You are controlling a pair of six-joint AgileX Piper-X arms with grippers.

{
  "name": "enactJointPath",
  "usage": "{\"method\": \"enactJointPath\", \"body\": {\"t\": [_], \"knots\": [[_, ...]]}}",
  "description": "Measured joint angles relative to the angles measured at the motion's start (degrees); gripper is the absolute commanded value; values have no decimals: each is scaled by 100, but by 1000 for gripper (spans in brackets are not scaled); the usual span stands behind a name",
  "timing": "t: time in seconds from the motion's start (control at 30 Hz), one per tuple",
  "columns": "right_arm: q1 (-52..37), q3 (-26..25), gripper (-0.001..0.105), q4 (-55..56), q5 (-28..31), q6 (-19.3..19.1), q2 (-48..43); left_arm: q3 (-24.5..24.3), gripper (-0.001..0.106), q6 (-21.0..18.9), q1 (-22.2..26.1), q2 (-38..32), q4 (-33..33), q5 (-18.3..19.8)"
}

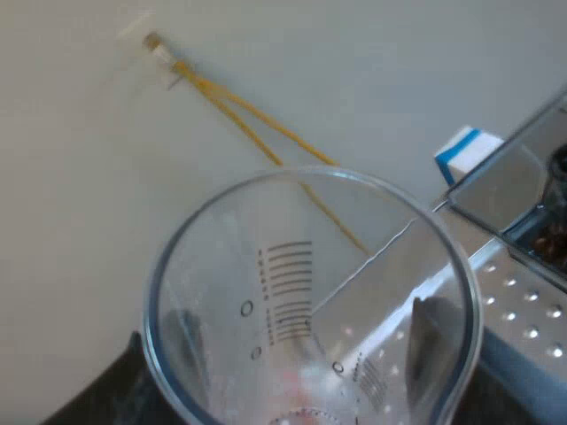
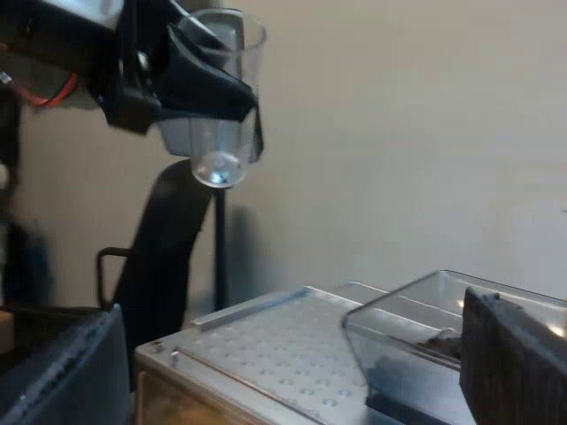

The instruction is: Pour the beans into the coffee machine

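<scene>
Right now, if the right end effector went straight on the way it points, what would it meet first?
Probably the silver espresso machine's perforated metal top, ahead of the open right end effector; the clear plastic bean hopper sits close beside that line. Depth is unclear.

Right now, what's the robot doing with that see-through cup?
My left gripper holds the measuring glass high in the air, near the top of the espresso machine. The glass looks empty, and dark beans lie in the bean hopper, so the pouring seems done. My right gripper hangs open close to the hopper, holding nothing.
</scene>
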Motion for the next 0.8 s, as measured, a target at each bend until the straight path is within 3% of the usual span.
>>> {"method": "enactJointPath", "body": {"t": [0.13,0.43,0.57,0.67,0.8], "knots": [[0,0,78,357,-322,17,0,431,0,-348,475,-464,55,311],[0,4,78,1222,-1208,638,85,2097,0,-854,2485,-1738,21,1936],[0,4,78,1240,-1694,1002,427,3179,0,-1381,3320,-2325,-628,2583],[0,16,78,1237,-1807,1105,810,4019,0,-1686,3633,-2642,-984,2867],[0,47,78,1299,-1835,1110,1267,4833,0,-2094,3929,-2919,-1397,2979]]}}
